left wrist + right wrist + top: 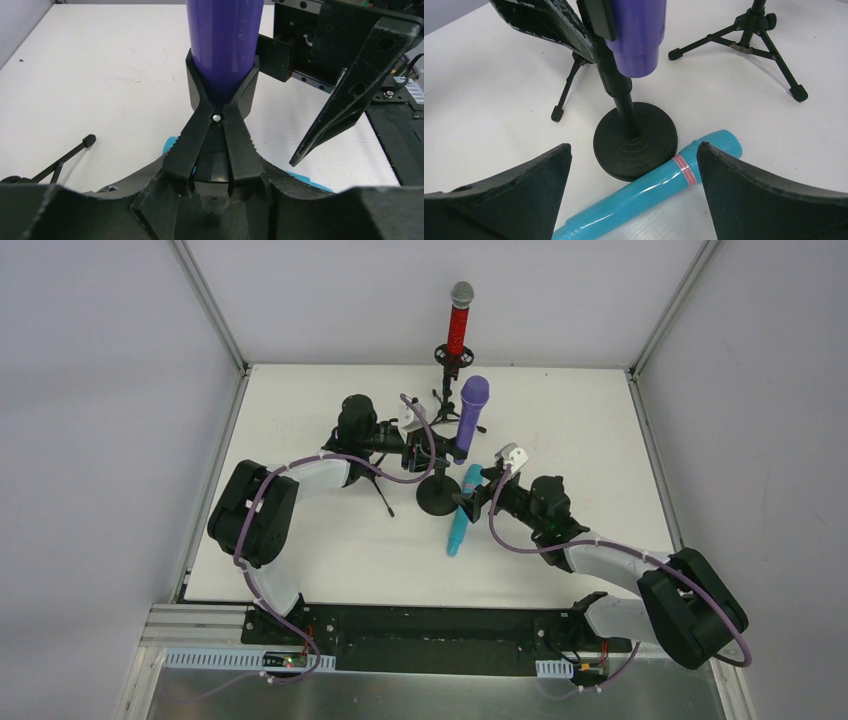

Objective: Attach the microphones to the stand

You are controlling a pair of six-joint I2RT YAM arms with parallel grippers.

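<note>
Three stick microphones: the purple plastic microphone (225,40) stands upright in the black spring clip (220,105) of the round-based black stand (634,137), near the middle of the white bench (320,550); the cyan microphone with a pink ring (639,192) lies flat against that round base; the red microphone with a silver mesh head (459,325) stands in a black tripod (454,355) at the far edge; a second tripod (566,87) stands left of the base. The left gripper (214,175) pinches the clip's handles; the right gripper (634,146), jaws spread wide, is held well above the cyan microphone.
</note>
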